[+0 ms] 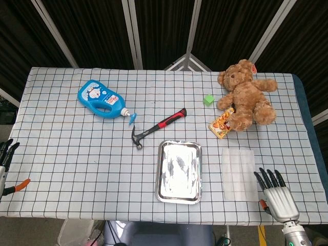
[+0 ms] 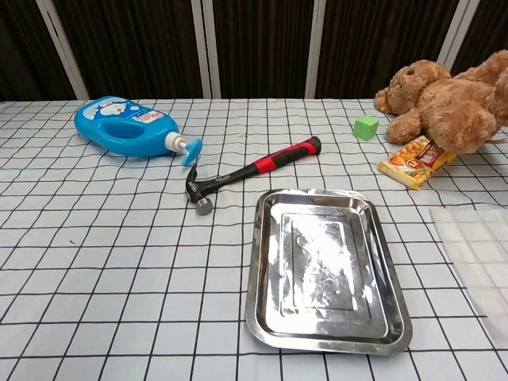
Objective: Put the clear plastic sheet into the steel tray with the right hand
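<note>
From the head view I see my right hand (image 1: 275,193) with fingers spread, holding nothing, just beside the near right corner of the clear plastic sheet (image 1: 239,173); the chest view shows neither hand. The sheet lies flat on the checked cloth, right of the steel tray (image 1: 179,171), apart from it. The tray holds nothing. My left hand (image 1: 5,156) sits at the table's left edge, fingers apart.

Plastic sheet (image 1: 239,174) right of tray (image 1: 179,148), hammer (image 1: 157,127) behind.
</note>
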Robot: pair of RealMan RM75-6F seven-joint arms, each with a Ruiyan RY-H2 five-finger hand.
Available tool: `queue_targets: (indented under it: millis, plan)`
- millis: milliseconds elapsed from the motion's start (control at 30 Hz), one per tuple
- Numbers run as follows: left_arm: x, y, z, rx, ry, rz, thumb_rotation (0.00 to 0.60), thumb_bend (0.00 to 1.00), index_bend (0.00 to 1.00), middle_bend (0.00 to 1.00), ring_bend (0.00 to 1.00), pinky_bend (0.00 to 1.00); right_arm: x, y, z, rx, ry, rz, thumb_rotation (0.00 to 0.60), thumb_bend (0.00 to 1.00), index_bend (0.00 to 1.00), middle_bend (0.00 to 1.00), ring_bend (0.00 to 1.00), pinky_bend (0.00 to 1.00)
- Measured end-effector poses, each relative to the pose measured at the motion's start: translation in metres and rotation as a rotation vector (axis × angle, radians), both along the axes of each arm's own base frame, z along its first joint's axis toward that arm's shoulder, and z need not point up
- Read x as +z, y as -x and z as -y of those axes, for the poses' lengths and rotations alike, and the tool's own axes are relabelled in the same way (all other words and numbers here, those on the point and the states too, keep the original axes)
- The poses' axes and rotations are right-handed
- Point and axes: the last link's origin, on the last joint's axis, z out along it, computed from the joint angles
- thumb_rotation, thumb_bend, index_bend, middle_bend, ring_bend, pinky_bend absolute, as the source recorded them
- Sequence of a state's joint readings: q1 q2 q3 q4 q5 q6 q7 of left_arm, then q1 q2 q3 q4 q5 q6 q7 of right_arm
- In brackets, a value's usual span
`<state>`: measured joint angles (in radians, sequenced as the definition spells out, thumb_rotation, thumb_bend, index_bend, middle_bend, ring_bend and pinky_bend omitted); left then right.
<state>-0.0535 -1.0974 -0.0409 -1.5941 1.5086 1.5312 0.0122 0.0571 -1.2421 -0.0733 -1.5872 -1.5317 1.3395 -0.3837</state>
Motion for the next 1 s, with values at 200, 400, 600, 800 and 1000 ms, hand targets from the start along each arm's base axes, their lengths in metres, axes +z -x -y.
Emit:
queue_targets:
  millis: [200, 400, 600, 800, 1000]
  plan:
    - [0.001, 0.0, 0.0, -0.001, -0.002, 0.004, 0.6, 0.0, 0.0, 0.0, 0.0, 0.0, -0.015, 0.006, -0.007, -0.028, -0.007, -0.023, 0.6, 0.39, 0.0, 0.0, 0.0, 0.0]
    - [0.001, -0.001, 0.0, -0.002, -0.004, 0.005, 0.6, 0.0, 0.0, 0.0, 0.0, 0.0, -0.028, 0.009, -0.011, -0.03, -0.018, -0.043, 0.6, 0.39, 0.0, 0.0, 0.0, 0.0]
    - [0.001, 0.0, -0.001, -0.002, -0.006, 0.006, 0.6, 0.0, 0.0, 0.0, 0.0, 0.0, -0.038, 0.016, -0.011, -0.052, -0.032, -0.058, 0.6, 0.39, 0.0, 0.0, 0.0, 0.0]
    - [0.001, -0.001, 0.0, -0.005, -0.004, 0.007, 0.6, 0.0, 0.0, 0.0, 0.0, 0.0, -0.041, 0.025, -0.006, -0.056, -0.031, -0.096, 0.6, 0.39, 0.0, 0.0, 0.0, 0.0]
    - [0.0, -0.001, 0.0, -0.007, -0.003, 0.009, 0.6, 0.0, 0.0, 0.0, 0.0, 0.0, -0.044, 0.028, -0.001, -0.048, -0.026, -0.106, 0.6, 0.4, 0.0, 0.0, 0.0, 0.0]
